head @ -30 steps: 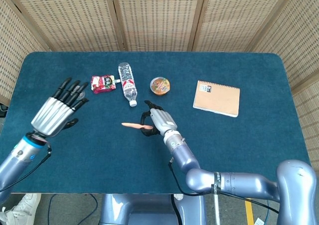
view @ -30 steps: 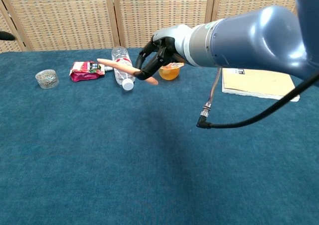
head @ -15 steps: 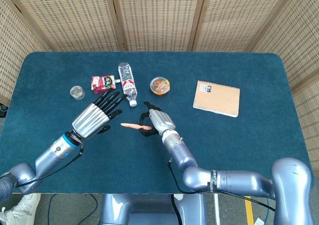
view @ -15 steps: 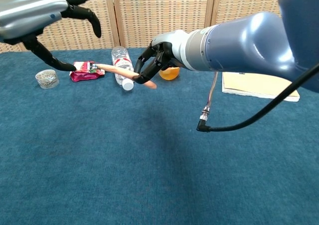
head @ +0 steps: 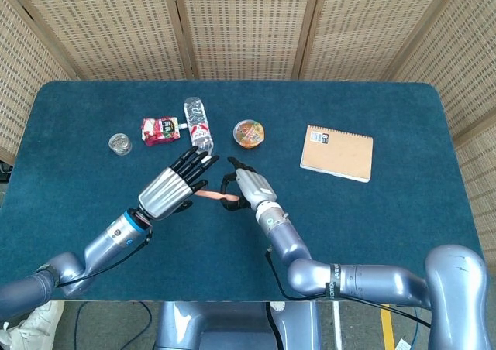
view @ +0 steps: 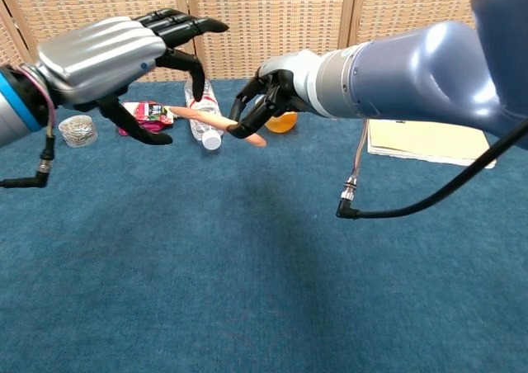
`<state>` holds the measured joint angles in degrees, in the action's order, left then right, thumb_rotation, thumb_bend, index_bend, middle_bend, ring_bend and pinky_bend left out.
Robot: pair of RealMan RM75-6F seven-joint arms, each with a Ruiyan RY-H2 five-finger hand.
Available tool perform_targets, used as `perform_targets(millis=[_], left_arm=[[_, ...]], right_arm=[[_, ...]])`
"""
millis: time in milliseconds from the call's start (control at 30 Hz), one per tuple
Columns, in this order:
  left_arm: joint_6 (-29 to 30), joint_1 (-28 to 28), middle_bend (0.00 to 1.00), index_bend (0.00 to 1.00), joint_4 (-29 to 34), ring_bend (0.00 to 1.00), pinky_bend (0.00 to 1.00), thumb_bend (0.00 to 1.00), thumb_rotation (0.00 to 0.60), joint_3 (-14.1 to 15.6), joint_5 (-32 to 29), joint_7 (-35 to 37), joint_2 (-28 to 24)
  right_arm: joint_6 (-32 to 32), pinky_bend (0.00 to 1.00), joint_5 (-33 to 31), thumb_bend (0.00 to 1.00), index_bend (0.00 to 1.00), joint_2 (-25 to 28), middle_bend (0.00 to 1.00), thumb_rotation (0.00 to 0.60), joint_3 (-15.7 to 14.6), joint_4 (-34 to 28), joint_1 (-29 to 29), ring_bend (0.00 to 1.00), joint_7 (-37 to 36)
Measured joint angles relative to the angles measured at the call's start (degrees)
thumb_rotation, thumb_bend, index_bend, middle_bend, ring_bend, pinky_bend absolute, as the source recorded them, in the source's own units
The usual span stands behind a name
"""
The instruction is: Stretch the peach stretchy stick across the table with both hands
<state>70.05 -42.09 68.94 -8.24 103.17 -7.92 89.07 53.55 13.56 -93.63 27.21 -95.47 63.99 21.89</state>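
My right hand [head: 245,187] [view: 268,99] holds the peach stretchy stick [head: 212,197] [view: 216,123] above the blue table, gripping its right end so the rest juts out to the left. My left hand [head: 172,185] [view: 124,55] hovers right at the stick's free left end with its fingers spread. Its dark fingertips [head: 203,161] reach over that end. No finger of my left hand is closed around the stick in either view.
A clear water bottle [head: 198,124], a red snack pouch [head: 159,129] and a small glass jar [head: 118,142] lie at the back left. An orange-lidded cup [head: 249,132] stands mid-table, and a tan spiral notebook [head: 337,152] rests to the right. A black cable [view: 363,183] dangles from my right arm.
My left hand has swept in from the far left to the stick's free end. The right hand has kept its grip and barely shifted.
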Motion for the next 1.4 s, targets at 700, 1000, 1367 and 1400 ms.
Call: perform_targets(millis=[700,1000,1367,1400], left_arm=[[2.1,-2.9,0.00,0.54,-4.2,0.00,0.00,0.24,0.600,1.0,-2.1,-1.3,6.1],[3.1,-4.1,0.00,0.53,-4.9,0.00,0.00,0.24,0.600,0.4,-2.8,-1.9,7.7],[2.3,-5.3,0.00,0.54,-6.0,0.00,0.00,0.28,0.600,0.7,-3.8,-2.9,9.8],[2.4,-5.3,0.00,0.54,-6.1,0.00,0.00,0.28,0.600,0.8,-3.8,-2.9,9.9]], right_arm=[[-0.1,0.00,0.6,0.62,0.67,2.6,0.07,0.600,-1.6,-1.5,-0.2,0.00,-2.7],[-0.5,0.00,1.1,0.62,0.67,3.6,0.07,0.600,-2.2,-1.9,-0.4,0.00,-3.8],[-0.4,0.00,1.7,0.62,0.67,4.8,0.07,0.600,-3.0,-2.5,-0.7,0.00,-4.6],[-0.4,0.00,1.8,0.62,0.67,4.9,0.07,0.600,-3.1,-2.5,-0.7,0.00,-4.7]])
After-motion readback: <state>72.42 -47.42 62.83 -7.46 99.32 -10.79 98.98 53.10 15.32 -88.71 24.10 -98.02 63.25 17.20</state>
